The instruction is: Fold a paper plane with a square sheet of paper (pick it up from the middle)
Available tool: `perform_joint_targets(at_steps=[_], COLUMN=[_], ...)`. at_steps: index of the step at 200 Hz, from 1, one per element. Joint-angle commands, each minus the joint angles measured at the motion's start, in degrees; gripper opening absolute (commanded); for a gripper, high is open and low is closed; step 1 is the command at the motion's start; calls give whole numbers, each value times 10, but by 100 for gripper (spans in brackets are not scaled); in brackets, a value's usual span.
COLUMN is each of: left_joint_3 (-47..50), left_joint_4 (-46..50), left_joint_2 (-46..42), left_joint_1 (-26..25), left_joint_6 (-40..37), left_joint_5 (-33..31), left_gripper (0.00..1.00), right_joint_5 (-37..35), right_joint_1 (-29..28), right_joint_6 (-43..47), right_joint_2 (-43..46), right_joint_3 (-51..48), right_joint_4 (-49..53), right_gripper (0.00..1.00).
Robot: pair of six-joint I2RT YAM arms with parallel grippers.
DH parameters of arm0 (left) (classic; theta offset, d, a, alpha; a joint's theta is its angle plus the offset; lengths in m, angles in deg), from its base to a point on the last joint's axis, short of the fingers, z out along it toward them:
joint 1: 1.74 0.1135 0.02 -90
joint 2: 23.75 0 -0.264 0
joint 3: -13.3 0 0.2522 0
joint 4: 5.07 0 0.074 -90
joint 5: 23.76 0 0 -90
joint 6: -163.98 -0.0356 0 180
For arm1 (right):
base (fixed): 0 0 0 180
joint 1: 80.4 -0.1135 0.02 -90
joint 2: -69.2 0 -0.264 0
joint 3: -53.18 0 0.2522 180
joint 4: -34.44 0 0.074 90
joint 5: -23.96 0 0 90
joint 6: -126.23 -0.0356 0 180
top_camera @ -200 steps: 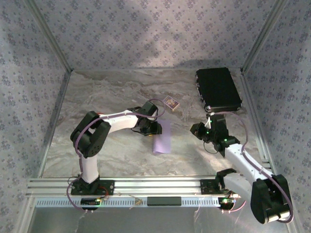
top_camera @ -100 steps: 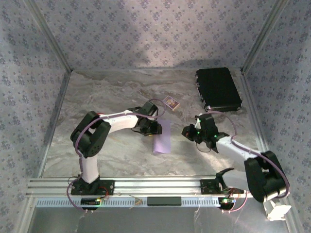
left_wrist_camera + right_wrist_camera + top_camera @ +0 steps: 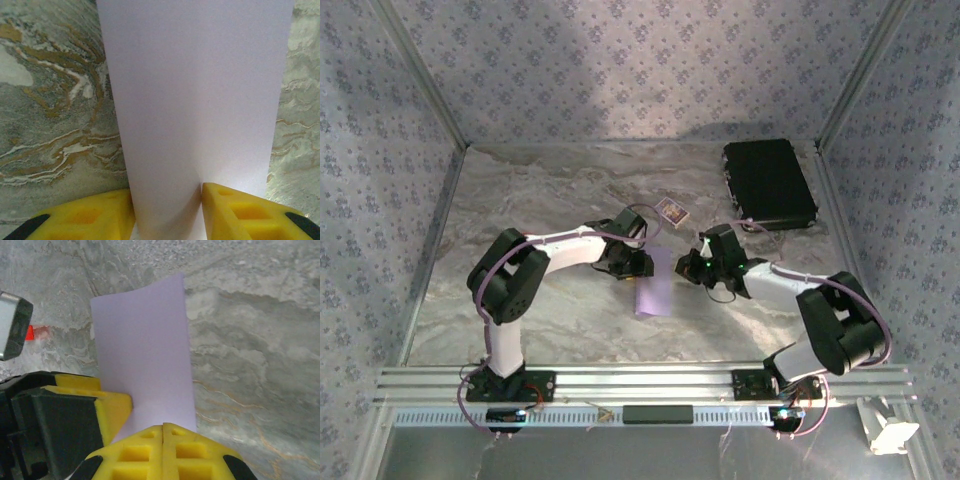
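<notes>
Grey marbled table (image 3: 520, 200) enclosed by pale floral-patterned walls (image 3: 620, 70).

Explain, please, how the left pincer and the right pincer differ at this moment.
The left pincer stands partly open with the lilac paper lying under and between its fingers; the right pincer is fully shut and holds nothing. In the top view the left pincer meets the paper from the left, the right pincer from the right. Both have yellow fingers and sit close to the same paper.

no legible text, labels, or numbers
</notes>
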Motion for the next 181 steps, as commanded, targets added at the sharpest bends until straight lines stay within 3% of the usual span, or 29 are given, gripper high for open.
perform_joint_targets(at_steps=[1, 74, 181], left_joint_3=[31, 51, 41], left_joint_4=[-37, -48, -53], left_joint_2=[59, 52, 41], left_joint_1=[-12, -13, -17], left_joint_6=[-5, 0, 8], left_joint_5=[-25, -44, -39], left_gripper=[42, 42, 42], right_joint_5=[32, 48, -7], right_joint_1=[-12, -44, -36], right_joint_6=[6, 10, 83], right_joint_2=[-28, -113, -165], right_joint_3=[26, 85, 49], right_joint_4=[-3, 8, 93], right_gripper=[0, 0, 0])
